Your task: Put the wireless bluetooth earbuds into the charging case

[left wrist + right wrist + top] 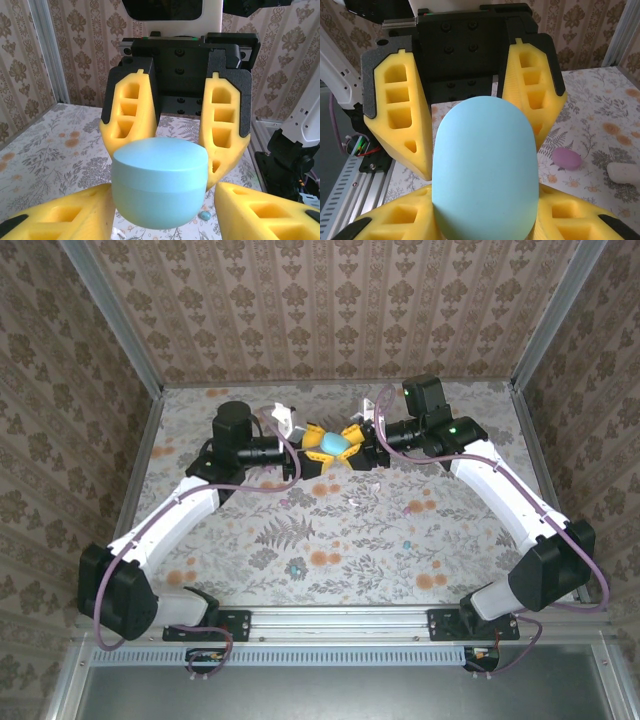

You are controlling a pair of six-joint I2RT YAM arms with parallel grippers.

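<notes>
- While both arms meet near the middle of the table's (330, 540) far edge, the teal charging case (335, 443) hangs between them. It is clear of the surface, and its lid is down with only a seam showing.
- The right gripper (357, 445) is clamped on the case, with its yellow fingers (222, 125) pressing both sides of one end.
- The left gripper (315, 452) faces it from the other end. Its fingers (395, 115) are parted and flank the case just beside its sides. I cannot tell whether they touch it.
- Between them, the two grippers crowd the case from both ends and leave little but its top bare.
- A teal earbud (205, 215) lies on the table well to the front and right of the raised case, apart from both grippers.
- A pink pebble-shaped piece (566, 158) and a white piece (624, 172) lie near each other on the table beyond the left gripper, toward the far edge. I cannot tell whether they are buds or cases.
</notes>
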